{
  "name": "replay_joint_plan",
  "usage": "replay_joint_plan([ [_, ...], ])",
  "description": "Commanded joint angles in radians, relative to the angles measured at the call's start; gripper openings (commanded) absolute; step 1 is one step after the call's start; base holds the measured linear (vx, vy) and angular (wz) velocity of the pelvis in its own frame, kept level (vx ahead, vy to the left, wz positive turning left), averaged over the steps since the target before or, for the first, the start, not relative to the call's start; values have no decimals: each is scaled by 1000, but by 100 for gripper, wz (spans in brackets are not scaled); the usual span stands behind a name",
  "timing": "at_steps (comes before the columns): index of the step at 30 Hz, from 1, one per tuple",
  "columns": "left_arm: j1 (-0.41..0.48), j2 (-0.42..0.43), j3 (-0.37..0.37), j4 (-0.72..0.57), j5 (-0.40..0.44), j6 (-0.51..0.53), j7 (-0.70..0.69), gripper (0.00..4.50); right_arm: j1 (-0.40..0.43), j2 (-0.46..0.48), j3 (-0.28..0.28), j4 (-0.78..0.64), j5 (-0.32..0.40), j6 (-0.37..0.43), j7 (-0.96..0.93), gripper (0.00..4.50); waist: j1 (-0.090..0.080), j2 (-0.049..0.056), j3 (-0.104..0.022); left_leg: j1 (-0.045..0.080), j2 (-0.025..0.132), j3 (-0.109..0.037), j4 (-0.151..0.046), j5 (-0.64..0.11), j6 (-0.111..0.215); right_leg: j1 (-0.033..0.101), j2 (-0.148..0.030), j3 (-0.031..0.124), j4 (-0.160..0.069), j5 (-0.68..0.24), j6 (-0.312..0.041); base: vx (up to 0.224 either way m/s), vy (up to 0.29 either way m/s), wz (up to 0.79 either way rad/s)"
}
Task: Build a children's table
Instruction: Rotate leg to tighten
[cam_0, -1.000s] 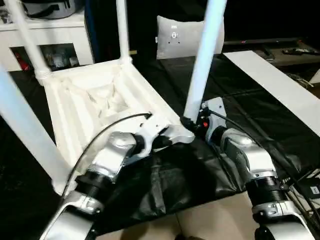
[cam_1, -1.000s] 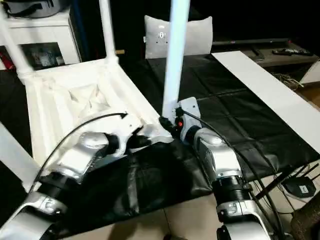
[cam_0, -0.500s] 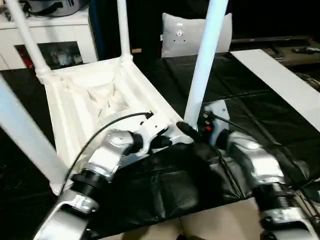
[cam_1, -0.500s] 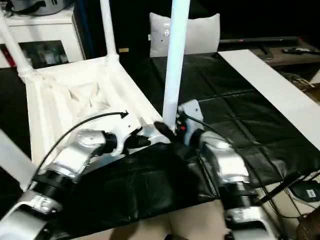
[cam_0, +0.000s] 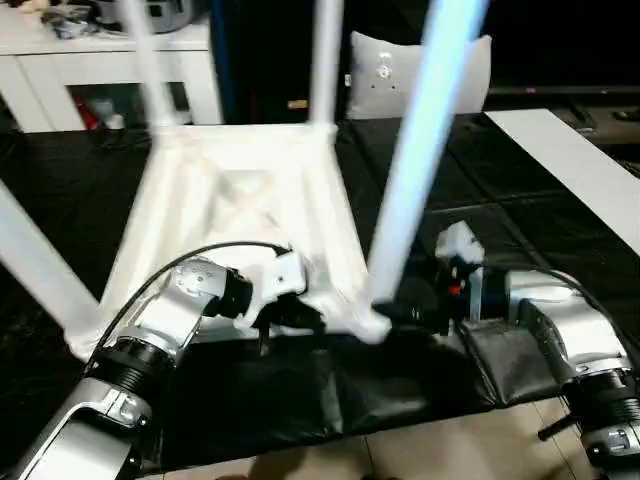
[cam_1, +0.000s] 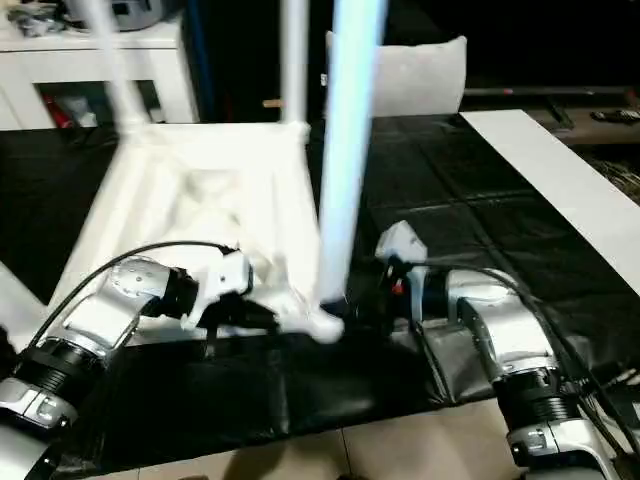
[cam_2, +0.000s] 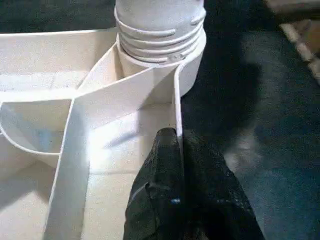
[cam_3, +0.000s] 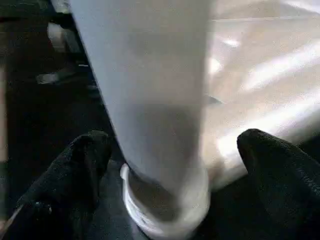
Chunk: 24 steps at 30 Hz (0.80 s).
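Tabletop (cam_0: 250, 215) lies underside up on the black mat (cam_0: 560, 230), legs up. Left gripper (cam_2: 172, 150) is pinched tight on its rim, probably steadying it. Right gripper (cam_3: 170, 165) stands wide open around the near leg (cam_0: 420, 150), gripping nothing.

Three of the four legs (cam_0: 425, 150) run off the top edge, and the tabletop (cam_0: 240, 215) is motion-blurred.

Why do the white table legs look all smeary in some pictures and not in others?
In the left eye view the near leg and the far ones are streaked, which looks like motion blur. In the right wrist view the leg stands so close between the right pincer's fingers that it looks soft. In the left wrist view the socket's ridges and the tabletop rim look crisp.
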Motion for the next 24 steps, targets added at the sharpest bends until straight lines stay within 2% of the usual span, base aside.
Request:
replay_joint_plan([
  [1, -29, 2, -54, -15, -4, -31, -85, 0, -13, -16, 12, -16, 22, 10, 49, 412, -5, -4, -66, -7, -10, 25, -69, -186, 76, 67, -43, 46, -79, -446, -80, 0, 0, 0],
  [2, -29, 7, -58, -17, -6, -34, -103, 0, -15, -18, 19, -16, 31, 22, 70, 412, -4, -3, -67, -6, -11, 25, -69, -186, 76, 67, -43, 46, -78, -446, -82, 0, 0, 0],
  [4, -30, 13, -63, -21, -8, -40, -126, 0, -18, -20, 31, -16, 48, 46, 102, 381, -2, -3, -67, -9, -10, 25, -70, -176, 78, 69, -44, 47, -75, -441, -83, 0, 0, 0],
  [5, -30, 13, -63, -21, -8, -40, -126, 0, -18, -20, 31, -16, 48, 46, 102, 381, -1, -7, -67, -11, -11, 26, -69, -168, 79, 71, -44, 47, -73, -437, -83, 0, 0, 0],
  [9, -33, 14, -64, -17, -7, -48, -136, 0, -20, -21, 40, -13, 53, 58, 131, 350, 6, -7, -68, -12, -10, 26, -68, -154, 73, 69, -45, 48, -73, -441, -79, 0, 0, 0],
  [10, -32, 14, -64, -14, -6, -53, -137, 0, -17, -25, 49, -16, 58, 74, 150, 330, 6, -11, -68, -12, -10, 26, -68, -154, 73, 70, -45, 48, -73, -442, -78, 0, 0, 0],
  [14, -29, 18, -64, -12, -9, -58, -141, 0, -14, -27, 53, -13, 61, 77, 162, 316, 6, -12, -67, -13, -12, 26, -68, -154, 67, 70, -46, 47, -76, -463, -64, 0, 0, 0],
  [21, -26, 20, -59, -11, -13, -55, -142, 0, -8, -23, 54, -30, 82, 109, 177, 242, 5, -12, -66, -13, -13, 26, -68, -155, 65, 69, -44, 45, -80, -479, -52, 0, 0, 0],
  [24, -27, 3, -40, -9, -13, -21, -90, 0, 21, -4, 48, -88, 117, 177, 148, 226, 7, -12, -66, -13, -14, 26, -68, -152, 61, 70, -43, 45, -80, -477, -46, 0, 0, 0],
])
